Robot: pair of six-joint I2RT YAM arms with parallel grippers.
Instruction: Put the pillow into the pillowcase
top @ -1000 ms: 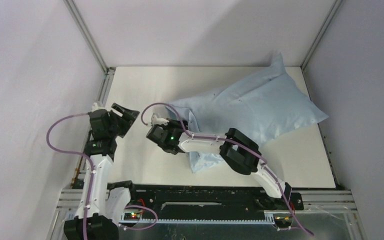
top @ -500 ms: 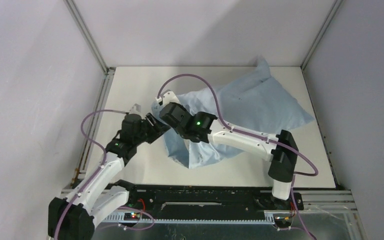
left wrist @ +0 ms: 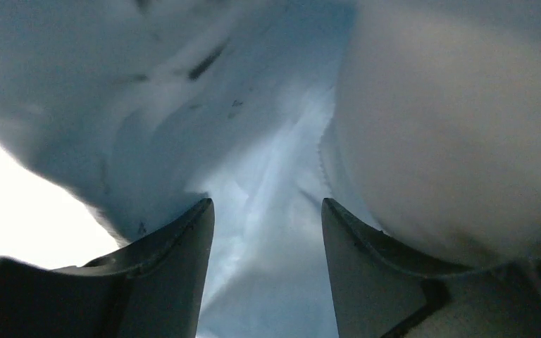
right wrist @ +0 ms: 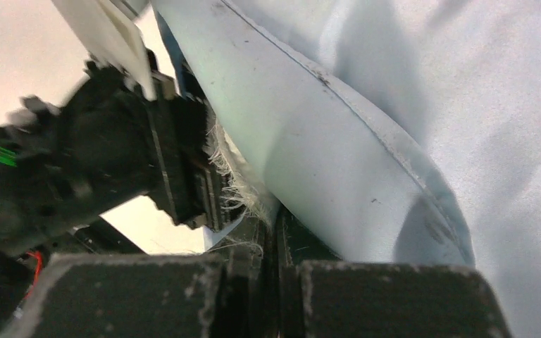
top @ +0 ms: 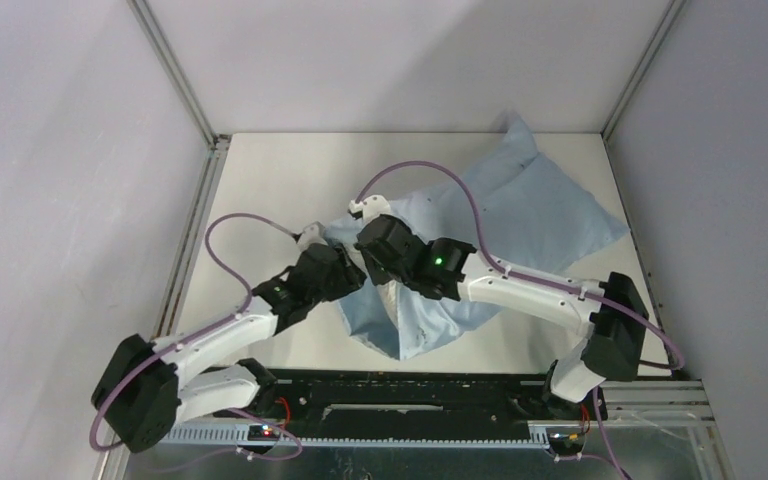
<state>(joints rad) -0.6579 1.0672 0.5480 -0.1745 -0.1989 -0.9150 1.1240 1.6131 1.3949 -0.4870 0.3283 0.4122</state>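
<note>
The left tool (left wrist: 266,203) has swung in to the mouth of the thin light-blue fabric pillowcase (top: 530,215) left of the bench (top: 270,180)'s middle, jaws apart beside the plump white pillow (left wrist: 458,127); the right tool (right wrist: 276,236) clamps its hem.

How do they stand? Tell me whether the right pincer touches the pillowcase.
Touching. The right wrist view shows the right pincer shut on the pillowcase: its frayed hem runs down between the closed fingers.

White table (top: 280,180), pale walls (top: 410,60)
</note>
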